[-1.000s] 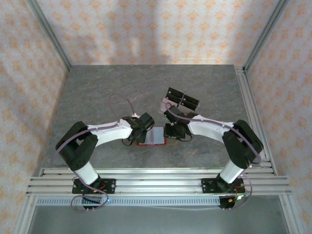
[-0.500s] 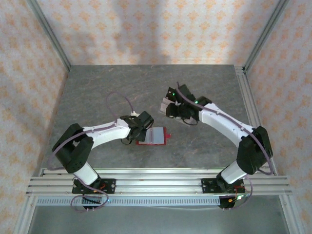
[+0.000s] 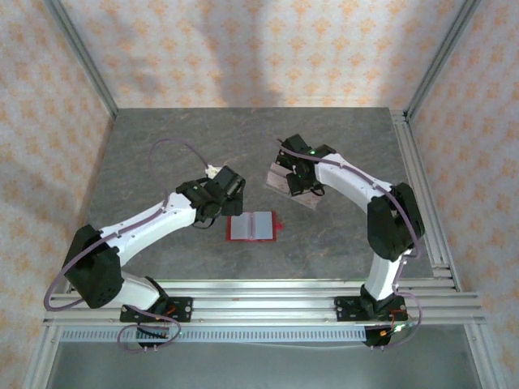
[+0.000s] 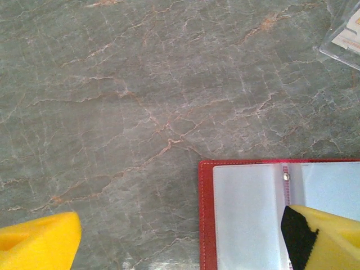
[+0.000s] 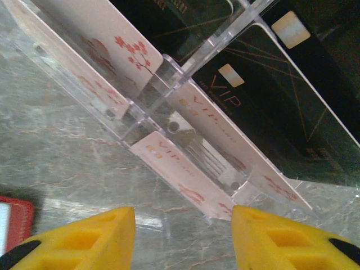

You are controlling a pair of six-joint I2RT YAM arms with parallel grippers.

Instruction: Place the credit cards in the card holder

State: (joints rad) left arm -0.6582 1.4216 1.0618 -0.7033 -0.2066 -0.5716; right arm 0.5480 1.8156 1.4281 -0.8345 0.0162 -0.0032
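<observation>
The card holder point(image 3: 252, 227) lies open on the table, a red wallet with a pale lining point(image 4: 247, 214). My left gripper point(image 3: 228, 189) hovers just behind its left edge, open, its yellow fingertips point(image 4: 37, 243) wide apart with nothing between them. The credit cards point(image 5: 180, 169), pale pink ones marked VIP and black ones point(image 5: 270, 95), stand in a clear stand point(image 3: 278, 177). My right gripper point(image 3: 295, 181) hangs over that stand, open. Its fingertips point(image 5: 84, 242) flank the near end of the lowest pink card without touching it.
The clear stand's corner point(image 4: 343, 34) shows at the top right of the left wrist view. A red corner of the wallet point(image 5: 14, 222) lies at the lower left of the right wrist view. Aluminium rails point(image 3: 259, 296) line the near edge; patterned walls enclose the grey marbled table point(image 3: 162, 146).
My right gripper left the wallet, swung back to the card stand and opened wider. My left gripper rose from the wallet's left edge, opening wider.
</observation>
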